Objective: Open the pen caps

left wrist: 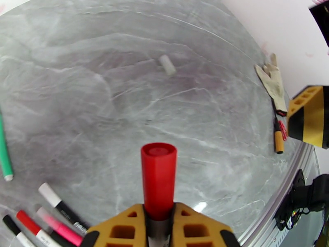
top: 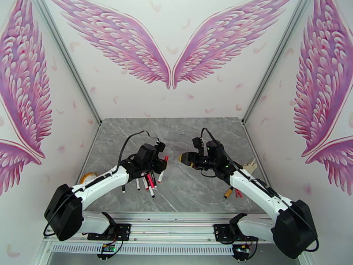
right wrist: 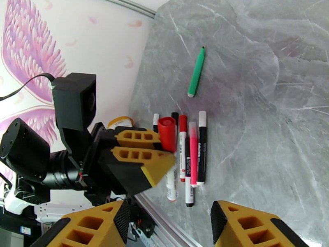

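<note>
Pens: one red-capped pen (top: 162, 171) is clamped in my left claw (top: 158, 165), with the others lying on the table (top: 198, 191).
Top view: my right claw (top: 182, 158) faces it, a gap between. Left wrist: the grip sits just under the red cap (left wrist: 158, 173). Right wrist: my right claw gapes wide, empty; spare pens (right wrist: 187, 157) lie in a row, a green pen (right wrist: 196, 73) apart.

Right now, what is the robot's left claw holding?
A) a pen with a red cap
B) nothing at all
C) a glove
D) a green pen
A: the left gripper is shut on a red-capped pen, with the cap sticking out in front of it, while the green pen lies loose on the table.
</note>
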